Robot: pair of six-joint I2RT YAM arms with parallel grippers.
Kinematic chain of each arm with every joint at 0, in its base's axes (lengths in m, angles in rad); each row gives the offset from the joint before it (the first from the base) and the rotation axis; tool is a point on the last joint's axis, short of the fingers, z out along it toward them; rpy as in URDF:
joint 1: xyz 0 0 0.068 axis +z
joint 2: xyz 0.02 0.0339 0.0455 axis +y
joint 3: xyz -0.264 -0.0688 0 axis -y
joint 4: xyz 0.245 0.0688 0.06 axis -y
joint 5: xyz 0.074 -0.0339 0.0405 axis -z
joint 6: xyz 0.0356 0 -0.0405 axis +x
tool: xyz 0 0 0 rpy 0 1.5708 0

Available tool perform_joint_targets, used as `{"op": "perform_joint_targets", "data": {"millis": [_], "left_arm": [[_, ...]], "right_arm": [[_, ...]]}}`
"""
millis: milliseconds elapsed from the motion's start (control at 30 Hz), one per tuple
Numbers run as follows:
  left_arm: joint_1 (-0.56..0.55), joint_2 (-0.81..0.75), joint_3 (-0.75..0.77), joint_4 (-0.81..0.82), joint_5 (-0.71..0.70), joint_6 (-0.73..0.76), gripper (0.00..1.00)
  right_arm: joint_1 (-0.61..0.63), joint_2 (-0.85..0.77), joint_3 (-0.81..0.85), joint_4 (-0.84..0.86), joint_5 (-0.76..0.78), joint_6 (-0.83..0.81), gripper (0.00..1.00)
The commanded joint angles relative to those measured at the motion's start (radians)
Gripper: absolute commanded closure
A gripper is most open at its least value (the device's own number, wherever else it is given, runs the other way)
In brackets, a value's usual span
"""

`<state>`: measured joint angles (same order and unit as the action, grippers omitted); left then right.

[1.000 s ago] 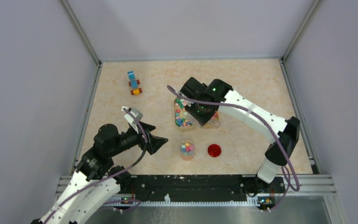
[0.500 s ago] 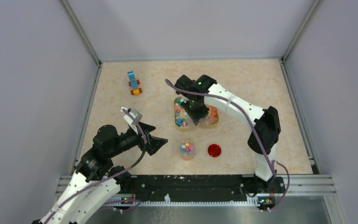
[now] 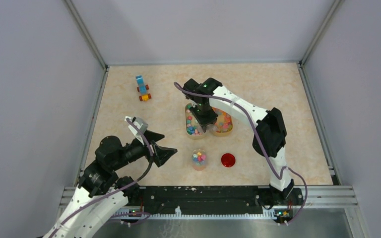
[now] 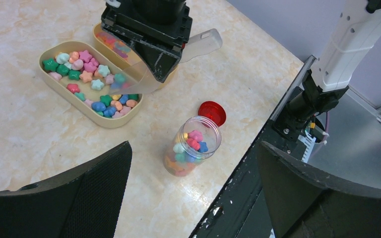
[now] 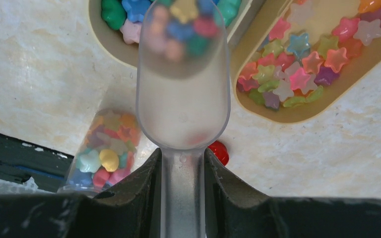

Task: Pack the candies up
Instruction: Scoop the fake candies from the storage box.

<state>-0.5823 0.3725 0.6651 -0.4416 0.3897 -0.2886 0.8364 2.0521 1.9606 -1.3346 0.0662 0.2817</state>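
The candies [image 4: 90, 79], tiny multicoloured stars, fill two beige oval trays [image 3: 188, 120] [image 3: 229, 130]. More candies sit in an open clear jar [image 3: 199, 159], also in the left wrist view [image 4: 192, 146]. My right gripper [image 5: 182, 158] is shut on the handle of a translucent scoop [image 5: 183, 94]. Its bowl reaches over the near end of the left tray [image 5: 110, 49]. I cannot tell whether the blurred candies at its tip lie in the scoop or under it. My left gripper [image 4: 194, 148] is open and empty, left of the jar.
A round red lid [image 3: 227, 159] lies on the table right of the jar. A blue-and-orange toy block vehicle [image 3: 142, 88] stands at the back left. The black front rail [image 3: 203, 193] runs just in front of the jar and lid.
My right gripper has shifted left with the scoop, from over the right tray to the left tray's end, uncovering the right tray. My left arm has barely moved.
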Motion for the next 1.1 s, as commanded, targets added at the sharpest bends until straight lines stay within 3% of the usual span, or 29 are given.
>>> {"op": "perform_joint_targets", "data": {"millis": [0, 533, 1067], "left_arm": [[-0.002, -0.010, -0.004, 0.035, 0.011, 0.003, 0.01], [-0.035, -0.053, -0.006, 0.029, -0.011, -0.004, 0.01], [-0.072, -0.075, -0.006, 0.021, -0.040, -0.010, 0.01]], "right_arm": [[-0.010, 0.043, 0.074, -0.022, -0.028, 0.022, 1.00], [-0.038, 0.190, 0.193, -0.034, 0.028, 0.096, 1.00], [-0.048, 0.247, 0.164, 0.071, 0.112, 0.189, 1.00]]}}
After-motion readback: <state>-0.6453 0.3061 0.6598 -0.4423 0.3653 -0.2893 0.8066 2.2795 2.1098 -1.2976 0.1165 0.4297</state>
